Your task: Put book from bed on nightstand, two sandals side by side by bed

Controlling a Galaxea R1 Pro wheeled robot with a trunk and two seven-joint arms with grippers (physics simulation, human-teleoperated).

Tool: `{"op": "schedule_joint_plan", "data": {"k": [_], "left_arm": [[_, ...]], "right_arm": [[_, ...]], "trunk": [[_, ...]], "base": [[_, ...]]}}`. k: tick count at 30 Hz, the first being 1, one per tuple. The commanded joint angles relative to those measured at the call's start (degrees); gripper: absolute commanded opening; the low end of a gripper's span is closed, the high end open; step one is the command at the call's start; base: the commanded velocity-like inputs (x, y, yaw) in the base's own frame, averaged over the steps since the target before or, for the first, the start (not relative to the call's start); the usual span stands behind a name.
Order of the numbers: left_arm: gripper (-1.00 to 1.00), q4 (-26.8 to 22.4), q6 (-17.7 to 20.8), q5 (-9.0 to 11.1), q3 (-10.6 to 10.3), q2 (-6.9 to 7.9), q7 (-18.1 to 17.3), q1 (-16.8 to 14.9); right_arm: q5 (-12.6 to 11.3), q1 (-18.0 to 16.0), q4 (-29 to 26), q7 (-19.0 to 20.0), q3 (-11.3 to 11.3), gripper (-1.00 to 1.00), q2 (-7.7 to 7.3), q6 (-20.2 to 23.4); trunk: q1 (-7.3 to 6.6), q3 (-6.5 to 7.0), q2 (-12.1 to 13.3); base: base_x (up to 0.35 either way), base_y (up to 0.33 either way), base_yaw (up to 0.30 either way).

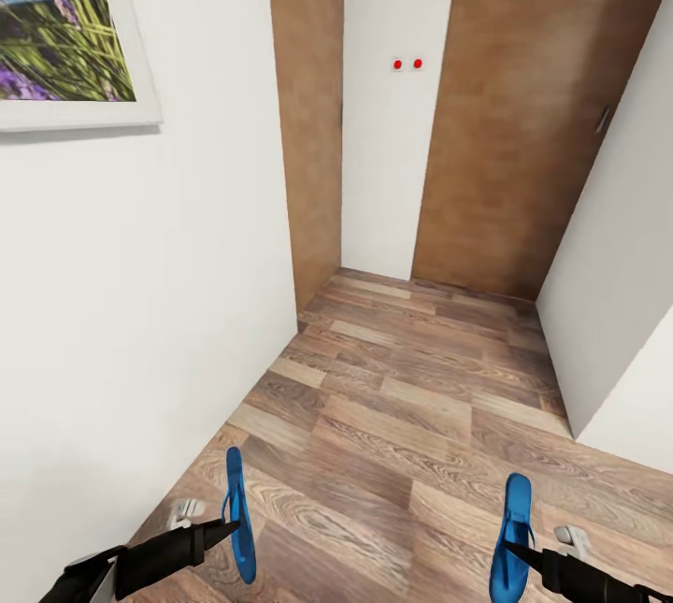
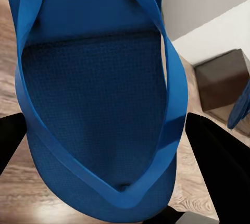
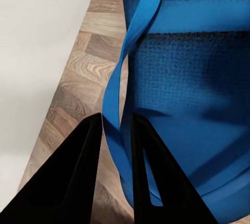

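Arms are cut off at the frame edge; my left gripper and right gripper each clamp one blue sandal in their jaws, above the open wood-plank floor.

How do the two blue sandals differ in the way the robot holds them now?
The left sandal appears edge-on in the head view, a thin strip; the right sandal shows more of its flat sole. The right hand pinches the right sandal's strap, while the left hand straddles the left sandal's toe end. Both are bright blue and held above the wood floor.

the head view looks down from above along the wood floor toward the doors; both wrist views sit close over that floor.
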Motion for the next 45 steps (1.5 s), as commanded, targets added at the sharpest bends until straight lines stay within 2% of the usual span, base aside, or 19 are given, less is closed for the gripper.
{"op": "schedule_joint_plan", "data": {"k": [1, 40, 43, 45], "left_arm": [[-1.00, 0.0, 0.6, -0.1, 0.3, -0.04, -0.3, 0.0], [-1.00, 0.1, 0.6, -0.1, 0.2, -0.06, -0.2, 0.0], [-1.00, 1.5, 0.4, -0.2, 0.2, -0.07, 0.2, 0.0], [-1.00, 4.8, -0.8, -0.2, 0.3, 0.04, 1.0, 0.0]], "right_arm": [[-0.3, 0.0, 0.0, 0.3, -0.1, -1.00, 0.01, 0.7], [-0.3, 0.0, 0.1, 0.2, -0.1, -1.00, 0.06, 0.7], [-0.2, 0.0, 0.9, 0.2, -0.1, -1.00, 0.11, 0.4], [-0.2, 0.0, 3.3, 0.2, -0.1, -1.00, 0.11, -0.8]], "trunk": [[-0.01, -0.05, 0.0], [-0.01, -0.05, 0.0], [-0.01, -0.05, 0.0], [-0.01, -0.05, 0.0]], "base": [[0.000, 0.000, 0.191], [0.000, 0.000, 0.191], [0.000, 0.000, 0.191], [0.000, 0.000, 0.193]]}}
